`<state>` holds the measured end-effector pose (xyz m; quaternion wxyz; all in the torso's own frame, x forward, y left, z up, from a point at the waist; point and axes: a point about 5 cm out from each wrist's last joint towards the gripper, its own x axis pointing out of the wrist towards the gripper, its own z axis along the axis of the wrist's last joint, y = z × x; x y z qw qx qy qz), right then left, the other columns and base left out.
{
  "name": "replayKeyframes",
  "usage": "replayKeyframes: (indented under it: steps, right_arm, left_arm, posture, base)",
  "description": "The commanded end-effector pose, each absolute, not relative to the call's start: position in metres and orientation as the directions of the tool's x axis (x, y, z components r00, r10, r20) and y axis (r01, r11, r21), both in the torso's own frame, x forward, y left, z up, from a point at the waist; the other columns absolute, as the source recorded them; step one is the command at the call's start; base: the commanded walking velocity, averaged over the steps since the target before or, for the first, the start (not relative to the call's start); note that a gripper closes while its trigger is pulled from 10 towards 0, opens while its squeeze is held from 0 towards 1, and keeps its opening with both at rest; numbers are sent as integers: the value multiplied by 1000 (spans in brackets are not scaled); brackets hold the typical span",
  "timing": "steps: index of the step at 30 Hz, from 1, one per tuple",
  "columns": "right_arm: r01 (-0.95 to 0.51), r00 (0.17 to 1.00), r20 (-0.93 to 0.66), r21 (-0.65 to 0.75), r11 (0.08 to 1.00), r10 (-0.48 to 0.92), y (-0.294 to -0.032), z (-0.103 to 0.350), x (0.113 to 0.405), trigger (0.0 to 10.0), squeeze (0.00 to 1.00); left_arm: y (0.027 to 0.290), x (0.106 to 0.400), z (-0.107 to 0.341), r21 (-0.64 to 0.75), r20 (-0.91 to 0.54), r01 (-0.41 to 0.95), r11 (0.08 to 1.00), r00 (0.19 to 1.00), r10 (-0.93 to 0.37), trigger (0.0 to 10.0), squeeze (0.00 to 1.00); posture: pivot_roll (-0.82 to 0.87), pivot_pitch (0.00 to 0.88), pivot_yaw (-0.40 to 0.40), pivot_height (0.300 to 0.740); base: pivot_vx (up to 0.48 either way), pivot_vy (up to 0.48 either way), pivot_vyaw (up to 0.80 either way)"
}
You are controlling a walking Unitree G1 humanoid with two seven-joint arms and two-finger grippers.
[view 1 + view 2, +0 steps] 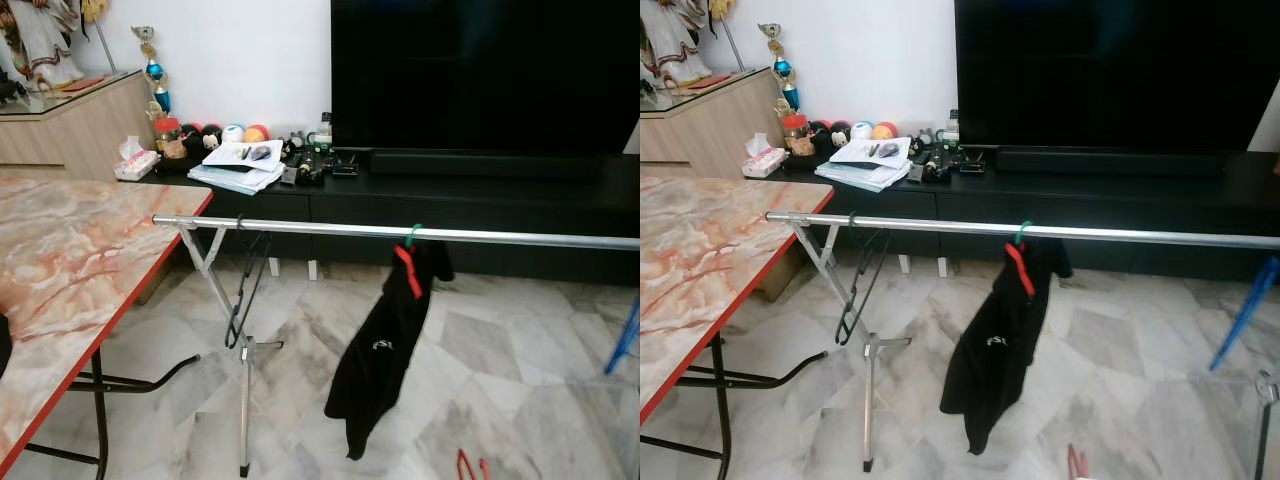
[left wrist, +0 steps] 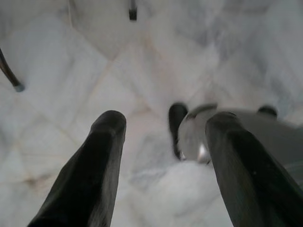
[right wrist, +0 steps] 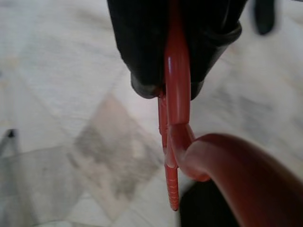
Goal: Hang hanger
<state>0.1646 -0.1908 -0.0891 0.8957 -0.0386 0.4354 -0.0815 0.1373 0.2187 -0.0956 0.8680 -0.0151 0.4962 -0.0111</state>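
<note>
The red hanger [image 3: 176, 118] is clamped in the right gripper [image 3: 175, 90], its tip showing at six o'clock in the eye view. The left gripper [image 2: 165, 156] hangs with fingers apart over the floor [image 1: 500, 350]. At twelve o'clock, the rail [image 1: 330, 229] carries a black garment [image 1: 385, 350] and an empty black hanger [image 1: 245, 290].

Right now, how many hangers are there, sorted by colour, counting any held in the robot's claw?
black hanger, empty, on the rail: 1
red-and-green hanger carrying the black garment: 1
red hanger held in the right claw: 1
blue hanger, at the right end of the rail: 1
Total: 4
</note>
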Motion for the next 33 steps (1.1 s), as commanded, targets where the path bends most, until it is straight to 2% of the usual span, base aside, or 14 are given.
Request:
replayKeyframes:
  steps: [1, 3, 22, 33]
  right_arm:
    - [137, 588, -782, -158, 978, -208, -201, -90, 158, 10000, 0]
    - [139, 594, -777, -157, 978, -209, -202, -90, 160, 10000, 0]
    - [149, 630, -743, -170, 974, -226, -203, -83, 174, 10000, 0]
    - [152, 648, -728, -164, 975, -223, -201, -79, 182, 10000, 0]
  left_arm:
    - [212, 146, -94, -44, -850, 28, 999, 524, -52, 10000, 0]
    - [212, 145, -94, -44, -851, 28, 999, 522, -52, 10000, 0]
    - [215, 142, -95, -38, -857, 19, 999, 513, -42, 10000, 0]
    - [214, 145, -94, -45, -851, 14, 999, 523, -45, 10000, 0]
  posture:
    - [18, 0, 72, 740]
    - [17, 0, 73, 740]
    - [36, 0, 71, 740]
    - [45, 0, 64, 740]
  base:
    - [259, 0, -800]
    - [257, 0, -709]
    - [246, 0, 0]
    - [44, 0, 0]
